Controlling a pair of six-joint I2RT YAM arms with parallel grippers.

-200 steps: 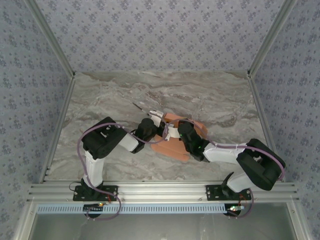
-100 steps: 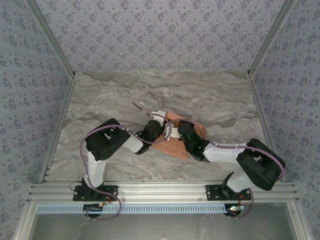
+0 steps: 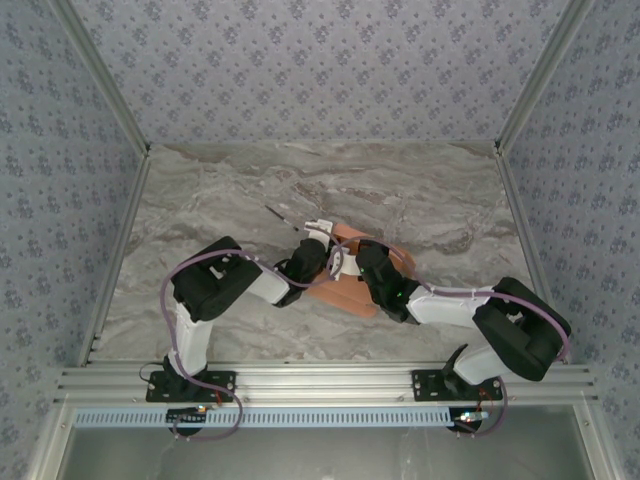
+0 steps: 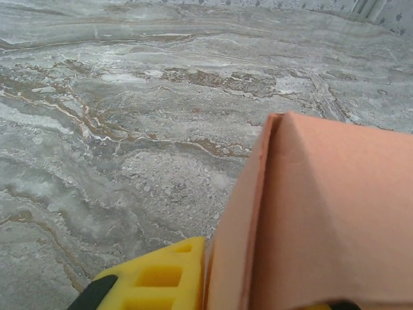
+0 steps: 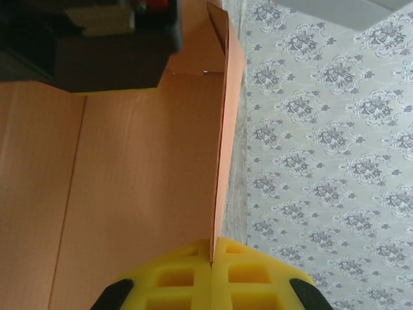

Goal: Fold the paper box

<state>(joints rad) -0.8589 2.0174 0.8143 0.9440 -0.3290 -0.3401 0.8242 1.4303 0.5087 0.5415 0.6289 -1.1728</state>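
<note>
Marbled tabletop (image 3: 200, 200), paper box (image 3: 340, 292) at centre between both arms — right jaws clamped on its raised panel edge; left jaws against the opposite flap — I can't tell if gripping.

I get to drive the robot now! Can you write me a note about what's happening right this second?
Right gripper: shut, pinching an edge of the paper box.
Left gripper: at the left side of the paper box, with a raised flap against its yellow finger. I can't tell if it is pinching.
Where: the paper box sits in the middle of the table, between the two arms.
Done: some panels are creased and standing up.
Left: it is not a closed box yet. The remaining flaps probably need folding and tucking.
</note>
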